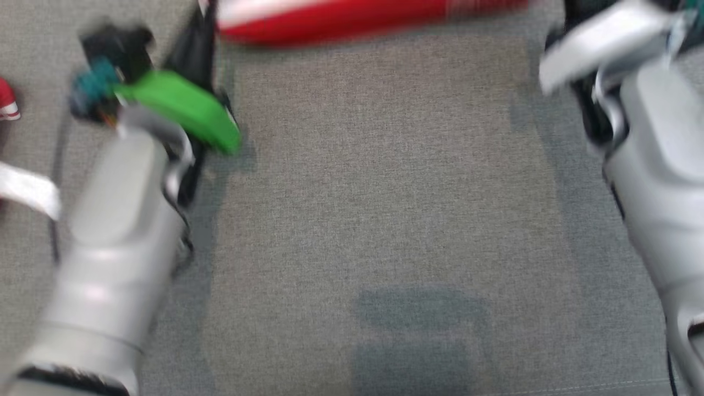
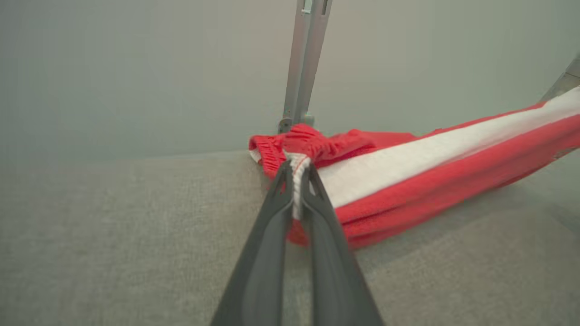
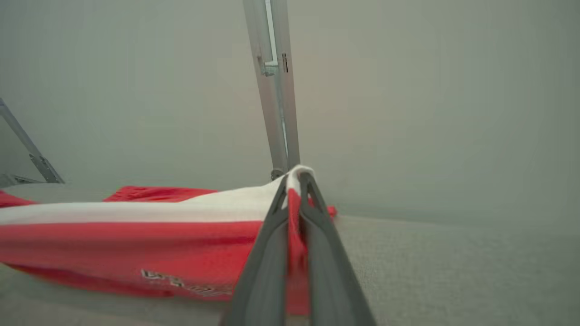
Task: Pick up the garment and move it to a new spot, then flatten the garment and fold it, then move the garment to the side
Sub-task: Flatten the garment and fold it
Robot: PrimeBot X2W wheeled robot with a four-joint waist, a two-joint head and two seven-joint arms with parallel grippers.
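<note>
Garment [image 2: 430,181]: one, in four fingers [image 2: 267,235] [image 3: 267,244]

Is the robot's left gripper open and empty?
No, the left gripper is pinched shut on the bunched end of the red and white garment.

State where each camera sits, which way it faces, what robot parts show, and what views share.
Head view: on the head, facing down at the grey surface; the left forearm and right forearm show.
Left wrist view: on the left wrist, facing along the left claw, shut on the garment at its gathered end.
Right wrist view: on the right wrist, facing along the right claw, shut on its other end.
Shared: the red-and-white garment.
</note>
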